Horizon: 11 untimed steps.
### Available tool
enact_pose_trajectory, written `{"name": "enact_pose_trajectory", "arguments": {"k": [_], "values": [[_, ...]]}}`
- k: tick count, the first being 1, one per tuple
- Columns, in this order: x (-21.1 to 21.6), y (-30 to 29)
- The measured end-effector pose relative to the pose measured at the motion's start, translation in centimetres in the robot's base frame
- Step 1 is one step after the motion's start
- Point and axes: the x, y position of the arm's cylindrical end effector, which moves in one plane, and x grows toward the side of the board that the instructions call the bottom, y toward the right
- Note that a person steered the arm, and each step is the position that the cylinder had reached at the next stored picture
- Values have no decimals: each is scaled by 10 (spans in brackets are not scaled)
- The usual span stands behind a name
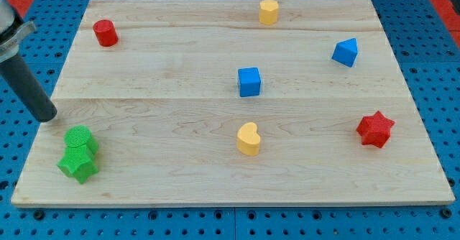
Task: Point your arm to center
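Note:
My tip [46, 116] rests at the left edge of the wooden board [180, 53], just above the two green blocks. A blue cube [249, 81] sits near the board's middle, far to the right of my tip. A yellow heart [249, 139] lies below the cube. A green cylinder-like block [80, 137] touches a green star [78, 164] at the lower left.
A red cylinder [105, 33] stands at the upper left. A yellow block [269, 11] is at the top middle. A blue triangular block [346, 52] is at the upper right. A red star [376, 129] is at the right. Blue pegboard surrounds the board.

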Motion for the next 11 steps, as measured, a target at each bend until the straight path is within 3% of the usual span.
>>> {"name": "enact_pose_trajectory", "arguments": {"k": [4,5,7,11], "values": [[-8,19],[-39,28],[-44,31],[-33,151]]}}
